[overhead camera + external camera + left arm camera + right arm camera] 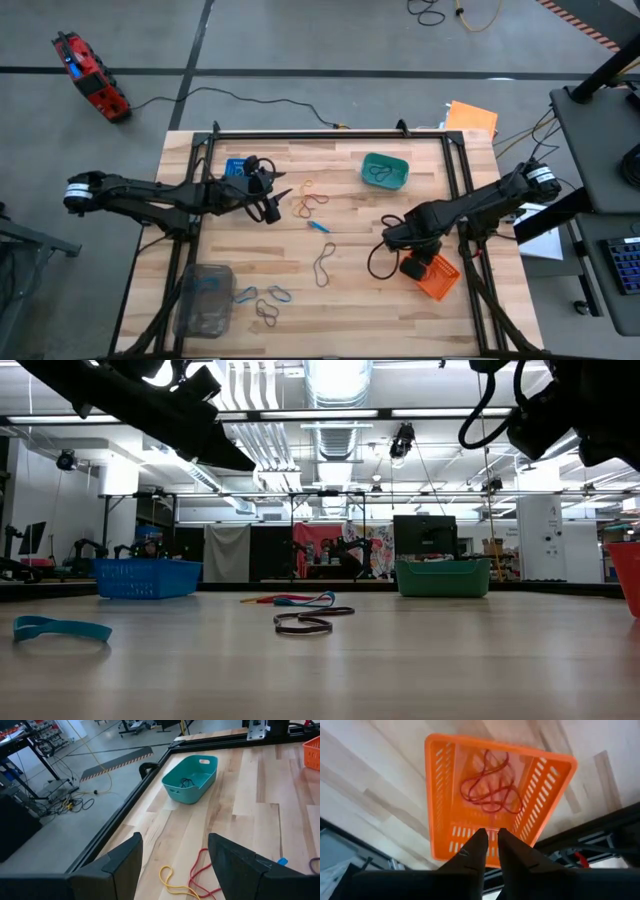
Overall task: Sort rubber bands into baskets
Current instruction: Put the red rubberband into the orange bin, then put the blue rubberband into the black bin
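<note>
While the right gripper is held over the orange basket near the table's right edge, fingers nearly closed, empty, left gripper half open, empty, near the far-left corner, loose rubber bands scattered mid-table.

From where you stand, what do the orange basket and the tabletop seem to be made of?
The orange basket looks like moulded plastic: uniform glossy colour, with neat slotted walls. The tabletop appears to be wood, probably butcher-block: pale planks with visible grain and joints, matte finish.
</note>
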Tool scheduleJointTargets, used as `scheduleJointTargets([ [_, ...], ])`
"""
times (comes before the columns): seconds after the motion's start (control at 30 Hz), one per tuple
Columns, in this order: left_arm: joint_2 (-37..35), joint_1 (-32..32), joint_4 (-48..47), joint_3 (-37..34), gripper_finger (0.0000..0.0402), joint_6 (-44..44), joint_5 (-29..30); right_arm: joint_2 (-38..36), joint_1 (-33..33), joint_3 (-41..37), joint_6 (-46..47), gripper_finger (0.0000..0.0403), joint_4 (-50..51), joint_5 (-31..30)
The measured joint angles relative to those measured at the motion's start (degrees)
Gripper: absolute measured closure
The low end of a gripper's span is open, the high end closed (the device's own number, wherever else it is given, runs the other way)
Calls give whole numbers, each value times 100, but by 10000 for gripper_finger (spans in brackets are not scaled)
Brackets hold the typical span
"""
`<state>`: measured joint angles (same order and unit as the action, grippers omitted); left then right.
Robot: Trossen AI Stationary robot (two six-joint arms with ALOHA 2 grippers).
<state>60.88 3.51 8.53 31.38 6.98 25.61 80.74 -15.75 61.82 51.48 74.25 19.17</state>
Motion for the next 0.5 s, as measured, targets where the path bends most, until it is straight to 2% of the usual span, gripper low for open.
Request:
scheduleJointTargets([
  [0.27,0,-2,-1,0,193,-13,-1,1,0,0,30,300,-33,-192],
  [0.5,0,-2,-1,0,193,-21,-20,1,54,57,-548,274,-778,-1018],
])
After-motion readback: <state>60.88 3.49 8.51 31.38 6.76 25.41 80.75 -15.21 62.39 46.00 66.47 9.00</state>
